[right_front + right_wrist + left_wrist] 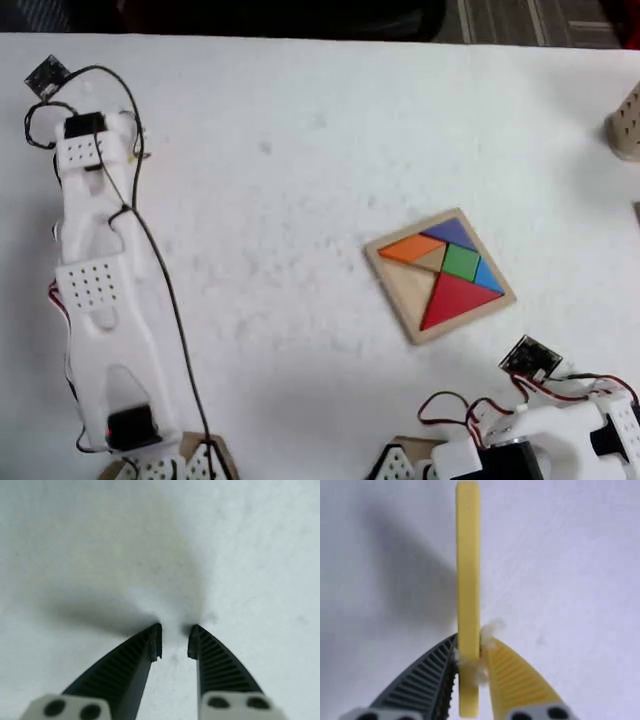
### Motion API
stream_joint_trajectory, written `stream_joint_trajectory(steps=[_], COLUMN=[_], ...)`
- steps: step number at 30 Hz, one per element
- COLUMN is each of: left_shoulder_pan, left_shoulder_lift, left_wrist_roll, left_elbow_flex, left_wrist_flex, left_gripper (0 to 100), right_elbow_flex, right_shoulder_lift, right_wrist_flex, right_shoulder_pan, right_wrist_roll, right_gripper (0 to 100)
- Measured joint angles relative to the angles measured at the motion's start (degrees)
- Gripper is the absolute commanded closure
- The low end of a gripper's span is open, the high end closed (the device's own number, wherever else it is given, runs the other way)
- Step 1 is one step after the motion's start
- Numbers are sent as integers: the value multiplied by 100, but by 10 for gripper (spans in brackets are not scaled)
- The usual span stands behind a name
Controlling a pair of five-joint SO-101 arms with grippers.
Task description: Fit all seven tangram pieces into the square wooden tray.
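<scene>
The square wooden tray [405, 292] lies right of the table's middle, turned at an angle. In it sit an orange piece [410, 248], a dark blue piece [452, 232], a green square [461, 262], a light blue triangle [487, 277] and a large red triangle [455, 298]. Its near-left part is bare wood. My left gripper [468, 647] is shut on a yellow piece [468, 570], held edge-on above the white table. The left arm [95, 290] stretches along the table's left side. My right gripper [175, 642] is open a little with nothing between its fingers, close over bare table.
The right arm [560, 435] is folded at the near right edge, just in front of the tray. A perforated wooden object [625, 125] stands at the right edge. Cables [165, 290] trail along the left arm.
</scene>
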Motion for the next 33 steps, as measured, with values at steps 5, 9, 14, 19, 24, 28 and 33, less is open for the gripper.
stream_joint_trajectory(steps=[5,9,14,19,24,28,33], left_shoulder_pan=[141,457,774,1134,1521,2048,2945], left_shoulder_lift=[0,0,0,0,0,-18,-615], left_wrist_roll=[-721,-1609,-1943,-1960,-1960,-1960,-1960], left_elbow_flex=[-378,-941,-1916,-2523,-2549,-2514,-1512], left_wrist_flex=[897,2048,3156,3675,3692,3692,3692], left_gripper=[979,979,979,980,980,980,980], right_elbow_flex=[0,0,0,0,-202,-554,-738], right_shoulder_lift=[0,0,0,0,18,35,141], right_wrist_flex=[0,0,0,0,18,35,79], right_shoulder_pan=[0,0,-26,-149,-149,-149,-149], right_wrist_roll=[0,0,-580,-1143,-1899,-2831,-3701], right_gripper=[908,908,908,908,908,908,908])
